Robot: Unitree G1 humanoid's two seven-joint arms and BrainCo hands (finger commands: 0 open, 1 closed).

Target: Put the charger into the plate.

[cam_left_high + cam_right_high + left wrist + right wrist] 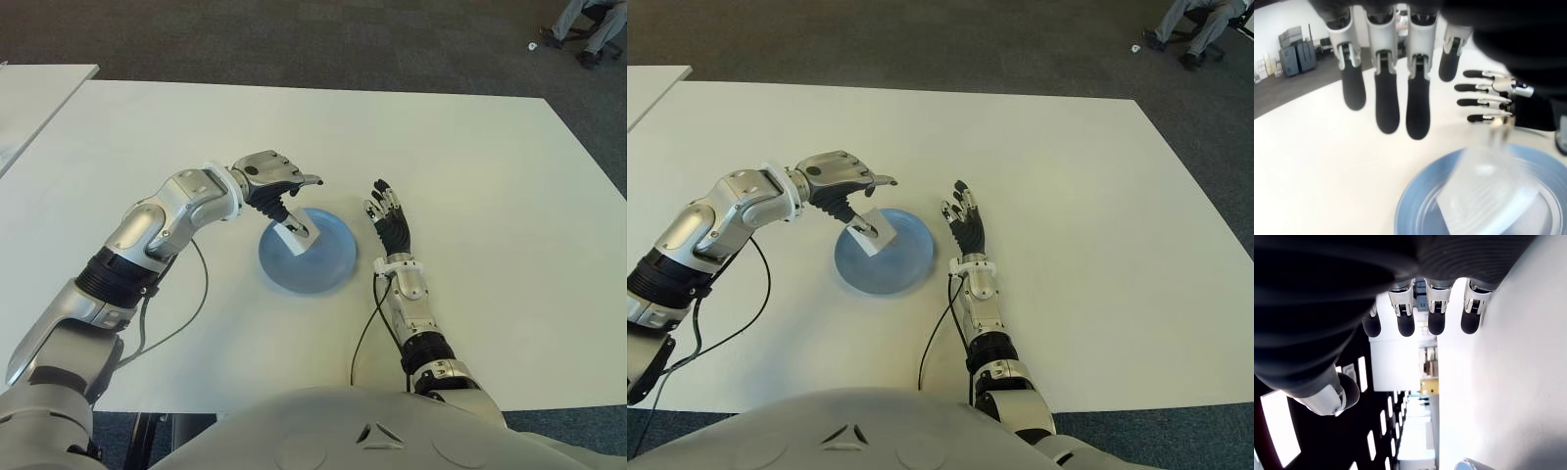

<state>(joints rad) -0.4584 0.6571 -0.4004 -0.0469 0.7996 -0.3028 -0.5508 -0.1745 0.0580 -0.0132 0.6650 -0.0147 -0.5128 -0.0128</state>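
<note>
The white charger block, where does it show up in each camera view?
Left eye view: white charger block at picture centre, over the round blue plate, under the left hand.
Right eye view: left of centre, over the same plate.
Left wrist view: blurred, lower right, over the plate.
Right wrist view: charger not in it.
Shared landmark: the blue plate.

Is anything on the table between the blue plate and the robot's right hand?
No. In the left eye view, only bare white table shows between the round blue plate and the open right hand.
</note>
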